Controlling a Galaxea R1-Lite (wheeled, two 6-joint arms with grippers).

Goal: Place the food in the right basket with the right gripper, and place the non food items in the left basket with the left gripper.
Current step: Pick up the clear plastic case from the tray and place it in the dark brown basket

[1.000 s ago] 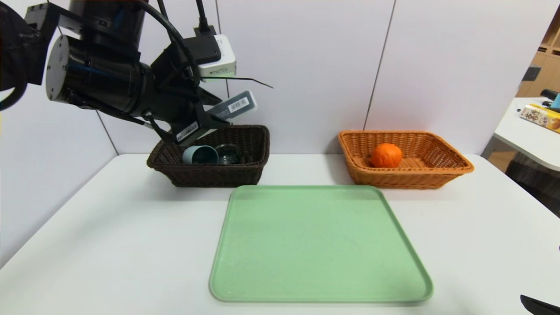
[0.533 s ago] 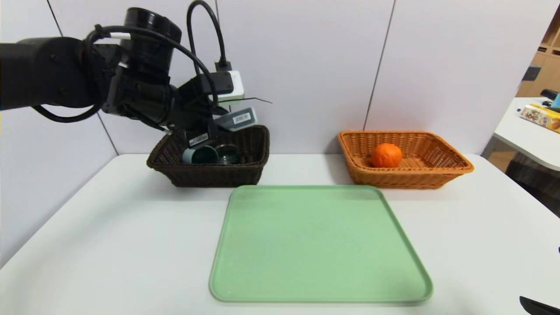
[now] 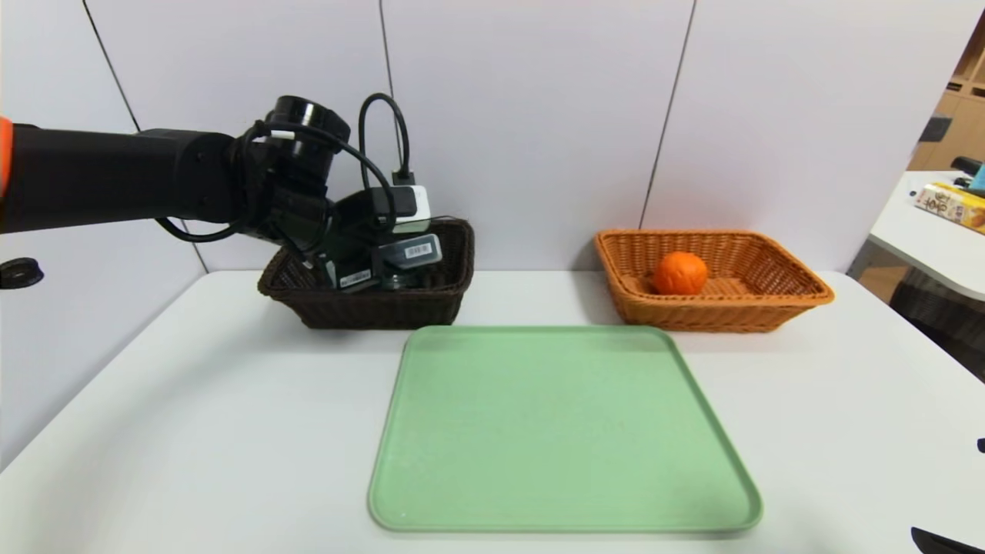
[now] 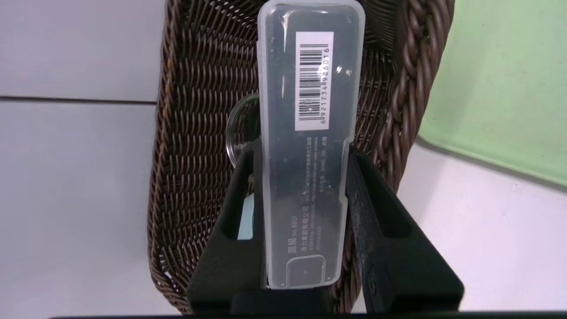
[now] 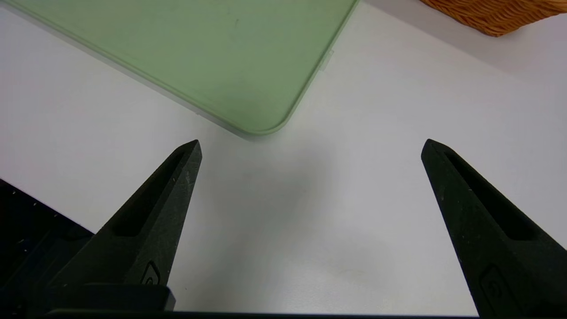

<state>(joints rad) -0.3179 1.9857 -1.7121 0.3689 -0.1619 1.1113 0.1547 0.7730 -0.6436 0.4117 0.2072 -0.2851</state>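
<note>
My left gripper is shut on the slim dark grey case, low inside the dark brown left basket. In the left wrist view its fingers pinch the case by its long sides, barcode label up, above the basket's weave. Under the case a clear glass cup rim and a sliver of the blue-grey tumbler show. The orange fruit lies in the orange-tan right basket. My right gripper hangs open over bare table at the near right.
A green tray lies bare in the middle of the white table, its corner near my right gripper. A second table with a yellow box stands off to the right. White wall panels close the back.
My left arm has swung down and forward, lowering the grey case from above the brown basket's rim into the basket. The right gripper has stayed put.
</note>
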